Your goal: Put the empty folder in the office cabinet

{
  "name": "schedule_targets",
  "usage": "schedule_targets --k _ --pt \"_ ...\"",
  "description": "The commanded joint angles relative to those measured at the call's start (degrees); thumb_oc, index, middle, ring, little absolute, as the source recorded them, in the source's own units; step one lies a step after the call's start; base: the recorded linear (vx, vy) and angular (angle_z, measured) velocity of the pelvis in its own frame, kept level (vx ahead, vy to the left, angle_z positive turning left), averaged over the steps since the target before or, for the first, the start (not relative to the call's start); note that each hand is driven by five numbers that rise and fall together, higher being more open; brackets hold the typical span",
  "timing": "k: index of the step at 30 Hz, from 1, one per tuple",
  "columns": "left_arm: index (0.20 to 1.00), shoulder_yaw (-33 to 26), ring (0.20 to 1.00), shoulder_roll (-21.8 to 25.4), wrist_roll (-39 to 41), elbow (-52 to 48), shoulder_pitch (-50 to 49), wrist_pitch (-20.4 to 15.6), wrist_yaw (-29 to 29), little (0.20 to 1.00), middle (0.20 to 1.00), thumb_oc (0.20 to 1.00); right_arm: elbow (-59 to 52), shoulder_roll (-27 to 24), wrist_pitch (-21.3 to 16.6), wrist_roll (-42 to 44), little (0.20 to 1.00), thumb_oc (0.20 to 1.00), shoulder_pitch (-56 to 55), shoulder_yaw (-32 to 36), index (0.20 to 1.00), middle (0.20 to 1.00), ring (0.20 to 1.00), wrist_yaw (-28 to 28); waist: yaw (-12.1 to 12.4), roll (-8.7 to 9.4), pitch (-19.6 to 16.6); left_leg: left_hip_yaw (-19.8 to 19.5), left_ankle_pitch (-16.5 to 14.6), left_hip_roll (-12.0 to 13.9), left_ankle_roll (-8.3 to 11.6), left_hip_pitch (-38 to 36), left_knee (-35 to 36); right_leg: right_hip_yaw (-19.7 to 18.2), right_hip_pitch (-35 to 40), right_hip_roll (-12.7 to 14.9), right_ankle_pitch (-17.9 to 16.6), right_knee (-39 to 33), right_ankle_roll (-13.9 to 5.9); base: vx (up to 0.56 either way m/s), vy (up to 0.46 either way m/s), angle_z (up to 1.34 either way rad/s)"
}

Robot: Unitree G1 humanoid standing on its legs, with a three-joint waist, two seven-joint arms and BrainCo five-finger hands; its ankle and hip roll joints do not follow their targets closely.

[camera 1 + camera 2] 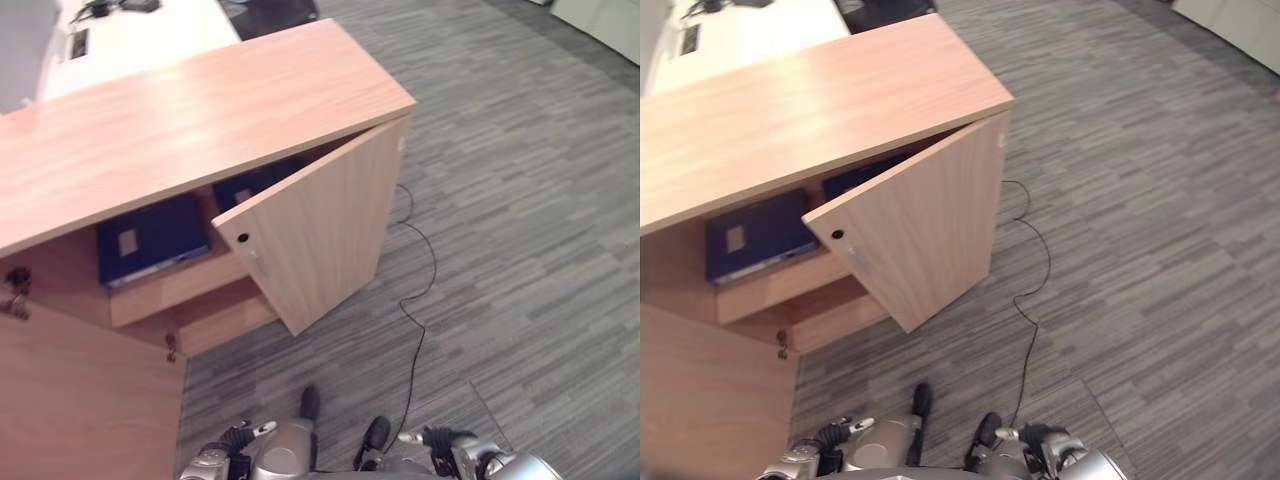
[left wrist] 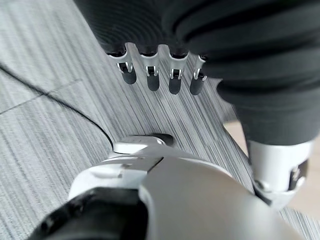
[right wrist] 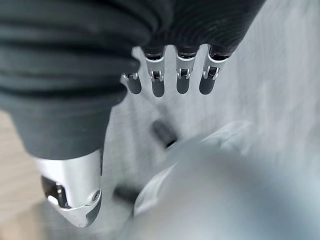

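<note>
You are looking down at a low wooden cabinet (image 1: pixel 190 120) standing on grey carpet (image 1: pixel 520 200). Its right door (image 1: pixel 320 235) stands ajar, swung out toward you, with a small dark hole near its upper left corner. Inside, on the shelf (image 1: pixel 175 285), a dark blue folder (image 1: pixel 150 240) lies flat with a pale label on its cover. A second dark blue folder (image 1: pixel 255 183) sits just beside it, deeper in and partly hidden behind the door. The left door (image 1: pixel 80 400) hangs open at the lower left, and a white desk (image 1: pixel 140 40) runs behind the cabinet.

Your left hand (image 2: pixel 160 75) hangs low by your side, above the carpet, fingers straight and relaxed, grasping nothing. Your right hand (image 3: pixel 172 75) hangs the same way on the other side, fingers loose and empty. Both hands are well apart from the cabinet and its folders.
</note>
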State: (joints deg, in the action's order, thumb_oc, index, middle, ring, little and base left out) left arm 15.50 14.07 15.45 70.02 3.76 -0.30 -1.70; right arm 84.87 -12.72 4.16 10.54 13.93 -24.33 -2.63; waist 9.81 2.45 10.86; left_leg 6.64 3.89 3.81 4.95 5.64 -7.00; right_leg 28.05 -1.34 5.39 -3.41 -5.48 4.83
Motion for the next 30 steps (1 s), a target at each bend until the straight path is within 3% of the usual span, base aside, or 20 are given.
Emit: schedule_targets --k 1,2,4,6,11,16,19,21,22,23,24,26,27,28,30 --pt "1.0 1.48 1.0 -3.86 -1.6 -0.2 -0.24 -0.3 0.36 1.0 1.0 1.0 -0.95 -0.39 1.32 -12.49 1.0 1.0 0.28 -2.02 1.0 1.0 1.0 1.0 -0.91 -1.61 -4.06 4.48 -9.05 3.89 -1.51 -2.12 -1.55 1.45 1.84 1.49 6.43 0.48 -9.07 -0.07 0.061 1.01" --pt "1.0 1.53 1.0 -3.84 -2.13 -0.55 0.54 -0.45 0.5 1.0 1.0 1.0 -0.85 -1.16 1.59 -14.78 1.0 1.0 -0.65 -1.97 1.0 1.0 1.0 0.68 -1.61 -1.48 -4.59 8.19 -9.45 5.21 -1.24 -3.39 -1.95 4.31 1.87 2.35 6.33 0.48 -9.05 -0.05 0.05 1.56" --pt "1.0 1.85 1.0 -3.74 -2.64 -1.14 0.93 -0.44 0.22 1.0 1.0 1.0 -0.59 -2.07 2.13 -15.9 1.0 1.0 -1.79 -0.78 1.0 1.0 1.0 0.95 -2.77 -1.91 -5.47 11.81 -9.85 6.06 -0.69 -5.2 -2.18 7.4 2.24 3.41 6.11 0.48 -9.01 -0.05 0.107 2.01" --pt "1.0 2.27 1.0 -4.13 -2.88 -2.02 0.68 -0.43 -0.67 1.0 1.0 1.0 -0.11 -3.08 2.52 -16.4 1.0 1.0 -3.07 1.35 1.0 1.0 1.0 1.49 -3.69 -3.04 -6.29 13.02 -9.02 5.83 -0.22 -6.14 -0.17 10.58 3.25 4.29 5.24 0.48 -9.17 -0.05 0.203 1.32" --pt "1.0 2.29 1.0 -4.0 -4.5 -3.49 -0.81 -0.27 -2.06 1.0 1.0 1.0 -0.3 -4.53 2.67 -16.63 1.0 1.0 -4.74 5.13 1.0 1.0 1.0 2.24 -3.81 -5.32 -8.05 9.6 -7.99 2.53 -1.42 -8.46 7.59 13.63 4.71 6.54 2.39 0.89 -10.7 -0.04 0.265 0.75" --pt "1.0 2.74 1.0 -3.36 -7.82 -4.97 -2.82 -0.83 -2.12 1.0 1.0 1.0 -2.08 -6.19 1.97 -13.53 1.0 1.0 -4.68 11.09 1.0 1.0 1.0 5.04 -2.52 -7.33 -8.02 3.31 -7.9 -3.64 -5.1 -9.2 11.78 17.83 5.43 14.08 0.23 6.75 -13.81 -0.07 0.361 0.7" --pt "1.0 1.89 1.0 -3.11 -7.89 -4.9 -3.53 -1.02 -1.68 1.0 1.0 1.0 -2.87 -6.5 1.82 -12.88 1.0 1.0 -4.67 12.77 1.0 1.0 1.0 6.26 -2.03 -7.6 -7.92 1.36 -8.0 -5.28 -5.8 -8.67 12.0 19.32 6.2 15.92 -0.1 7.72 -14.61 -0.05 0.183 0.61" --pt "1.0 1.4 1.0 -2.52 -8.4 -3.32 -3.74 -1.73 -0.23 1.0 1.0 1.0 -3.3 -6.13 1.4 -12.23 1.0 1.0 -4.73 13.79 1.0 1.0 1.0 7.14 -2.88 -7.76 -7.4 -3.07 -7.98 -6.37 -5.97 -7.7 12.0 13.21 4.61 16.62 0.9 10.3 -14.5 -0.03 0.104 0.78" --pt "1.0 1.5 1.0 -2.26 -8.85 -2.1 -3.38 -2.12 0.53 1.0 1.0 1.0 -3.16 -5.74 1.2 -11.84 1.0 1.0 -4.37 13.57 1.0 1.0 1.0 7.49 -3.73 -7.68 -7.19 -4.93 -7.92 -6.68 -6.07 -7.66 12.0 6.59 3.11 15.47 2.22 10.5 -14.16 0.03 0.034 1.19" --pt "1.0 1.42 1.0 -2.27 -8.87 -1.98 -3.31 -2.21 0.56 1.0 1.0 1.0 -3.1 -5.7 1.17 -11.81 1.0 1.0 -4.28 13.51 1.0 1.0 1.0 7.51 -3.53 -7.64 -7.19 -4.69 -7.97 -6.6 -6.01 -7.64 12.0 6.26 2.81 15.46 2.45 10.79 -14.05 0.04 0.034 1.51" --pt "1.0 1.95 1.0 -2.04 -9.13 -0.68 -2.58 -2.65 1.42 1.0 1.0 1.0 -2.82 -4.93 1.08 -10.75 1.0 1.0 -3.71 13.13 1.0 1.0 1.0 7.92 -4.94 -7.34 -6.53 -7.88 -6.55 -7.8 -6.61 -7.18 12.0 -6.71 0.06 11.77 3.49 10.71 -13.66 0.03 0.018 1.32" --pt "1.0 2.71 1.0 -2.15 -10.28 1.28 -2.48 -3.08 1.6 1.0 1.0 1.0 -2.38 -4.34 0.58 -8.94 1.0 1.0 -4.74 13.23 1.0 1.0 1.0 7.79 -7.58 -7.28 -5.97 -12.77 -5.54 -8.78 -7.19 -7.17 12.0 -20.04 -1.81 5.18 7.06 11.98 -12.61 0.06 0.006 1.21" --pt "1.0 2.49 1.0 -2.07 -10.47 1.54 -2.59 -3.2 1.64 1.0 1.0 1.0 -2.26 -4.29 0.44 -8.41 1.0 1.0 -5.04 13.34 1.0 1.0 1.0 7.83 -8.21 -7.08 -5.58 -13.95 -5.33 -9.33 -7.26 -7.42 12.0 -24.52 -2.78 2.65 7.26 12.38 -12.77 0.08 -0.022 1.27" --pt "1.0 2.04 1.0 -1.93 -10.54 2.79 -2.67 -3.21 1.86 1.0 1.0 1.0 -2.11 -4.42 0.4 -7.77 1.0 1.0 -5.53 13.64 1.0 1.0 1.0 8.13 -8.28 -6.77 -5.4 -16.72 -4.8 -10.22 -7.17 -7.29 12.0 -26.4 -2.81 0.93 7.03 12.19 -12.08 0.05 -0.016 1.7" --pt "1.0 1.57 1.0 -1.73 -10.56 3.29 -2.98 -3.32 2.11 1.0 1.0 1.0 -2.13 -4.4 0.15 -7.66 1.0 1.0 -5.74 13.61 1.0 1.0 1.0 8.07 -8.39 -6.59 -5.6 -18.18 -4.6 -10.46 -7.1 -7.28 12.0 -25.88 -1.97 0.71 6.93 11.54 -11.56 0.05 -0.071 1.42"
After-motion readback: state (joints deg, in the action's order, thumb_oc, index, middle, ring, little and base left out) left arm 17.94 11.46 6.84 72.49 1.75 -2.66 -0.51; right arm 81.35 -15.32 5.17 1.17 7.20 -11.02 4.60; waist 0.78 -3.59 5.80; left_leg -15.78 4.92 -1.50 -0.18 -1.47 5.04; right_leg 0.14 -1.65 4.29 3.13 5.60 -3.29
